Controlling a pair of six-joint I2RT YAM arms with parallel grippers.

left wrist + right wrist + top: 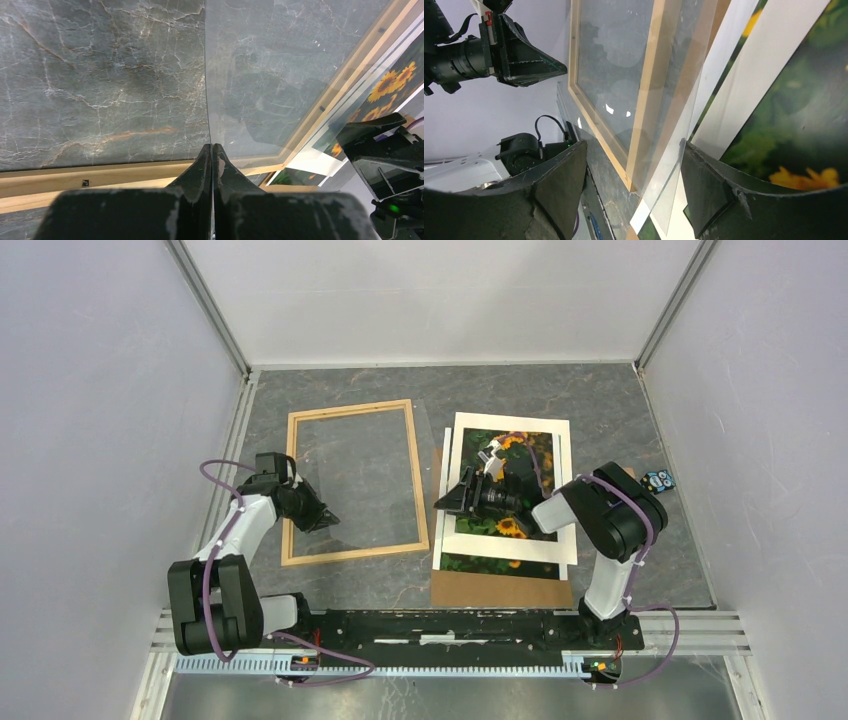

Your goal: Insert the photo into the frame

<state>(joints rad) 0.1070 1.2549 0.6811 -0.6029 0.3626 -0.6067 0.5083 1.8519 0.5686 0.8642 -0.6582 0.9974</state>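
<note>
Photo (796, 120) beside spread right jaws; left jaws (over frame (352, 410)) tight on clear pane (270, 75).

Photo (512, 528) orange-yellow blooms on dark green, frame (355, 553) pale wood

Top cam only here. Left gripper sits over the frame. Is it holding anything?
Observer: Yes. The left wrist view shows the left gripper shut on the edge of a clear pane lying over the frame.
Operator: And the right one, any grip?
Observer: No. In the right wrist view the right gripper is open. The pane's edge shows between its jaws, and I see no contact.
</note>
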